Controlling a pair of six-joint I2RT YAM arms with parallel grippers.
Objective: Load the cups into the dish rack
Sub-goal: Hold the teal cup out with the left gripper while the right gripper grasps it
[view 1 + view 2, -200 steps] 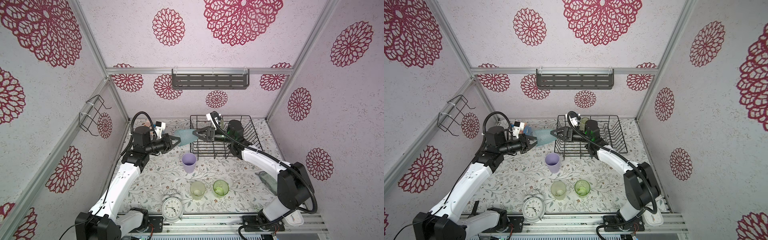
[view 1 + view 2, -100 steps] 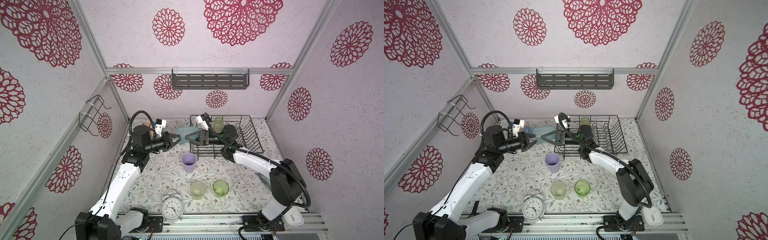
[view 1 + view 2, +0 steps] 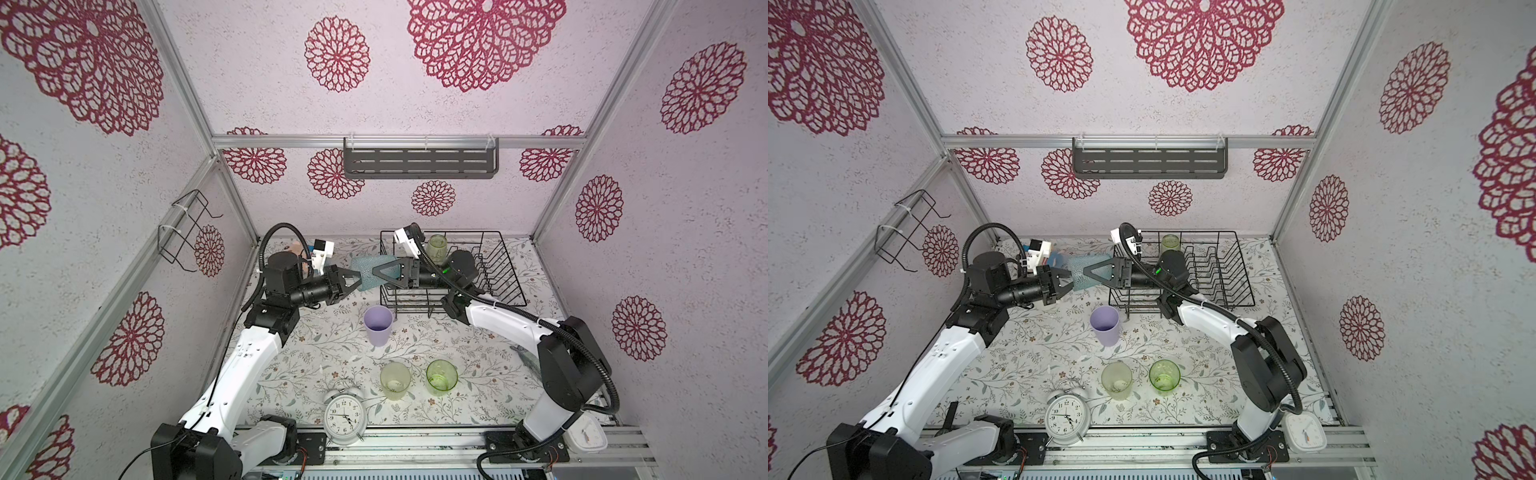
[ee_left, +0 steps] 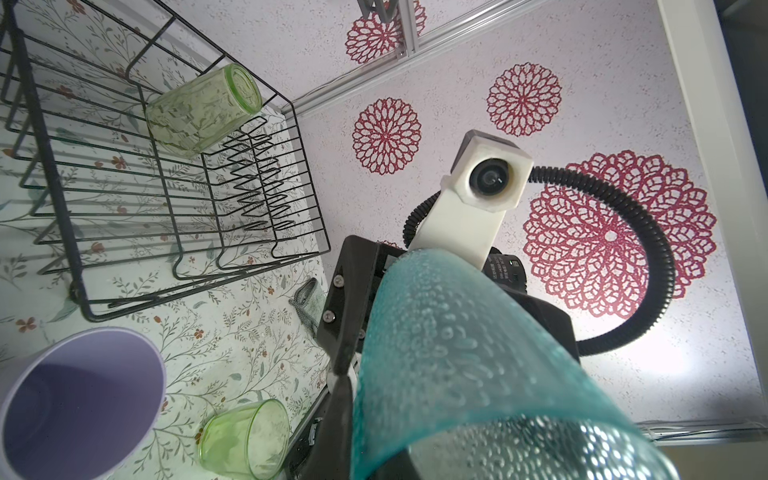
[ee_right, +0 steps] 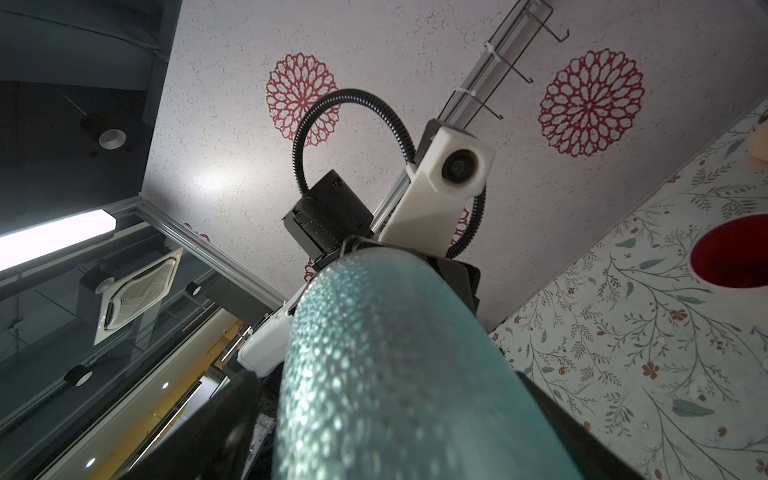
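Blue cup [image 3: 362,266] hangs between arms for a handover toward the rack [image 3: 513,271]: left gripper [image 3: 360,278] pinches its rim, right gripper [image 3: 374,272] straddles it wide, grip unclear

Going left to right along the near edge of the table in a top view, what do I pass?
Twin-bell alarm clock → pale yellow-green tumbler → brighter green tumbler → small white square clock, on the front rail by the right arm's base.
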